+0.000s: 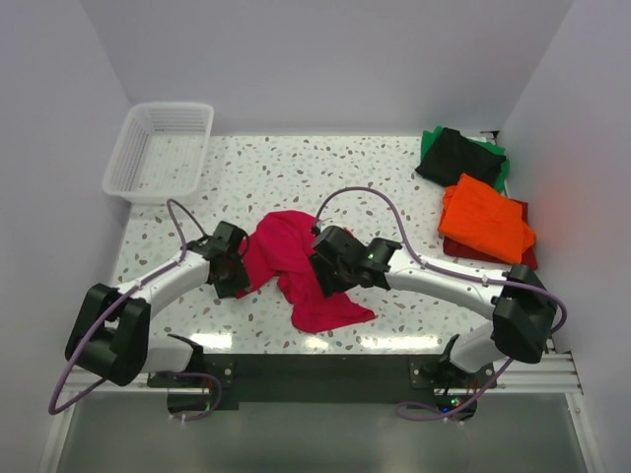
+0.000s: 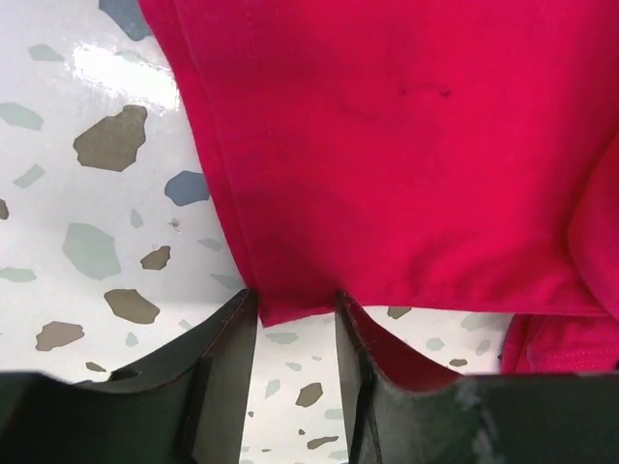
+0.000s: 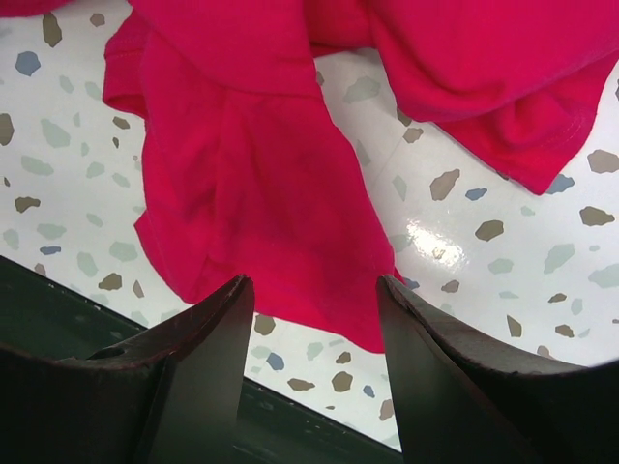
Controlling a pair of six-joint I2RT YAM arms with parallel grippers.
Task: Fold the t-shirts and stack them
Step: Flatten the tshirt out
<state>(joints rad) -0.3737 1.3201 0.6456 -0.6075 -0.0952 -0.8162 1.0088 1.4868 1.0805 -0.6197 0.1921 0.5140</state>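
Two arms meet at the crimson-pink t-shirt (image 1: pixel 296 261), which lies crumpled on the desk (image 1: pixel 296 168) near its front middle. Your left gripper (image 2: pixel 295 302) has its fingers apart, with a hem corner of the cloth right at their tips. Your right gripper (image 3: pixel 314 285) is spread wider over the shirt's near flap, clamping nothing. An orange t-shirt (image 1: pixel 485 219) and a black t-shirt (image 1: pixel 454 156) lie folded at the far right.

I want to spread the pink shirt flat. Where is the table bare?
Bare: the far strip between the basket and the black shirt. Crowded: the middle, under the crimson shirt, and the right edge, with the orange shirt.
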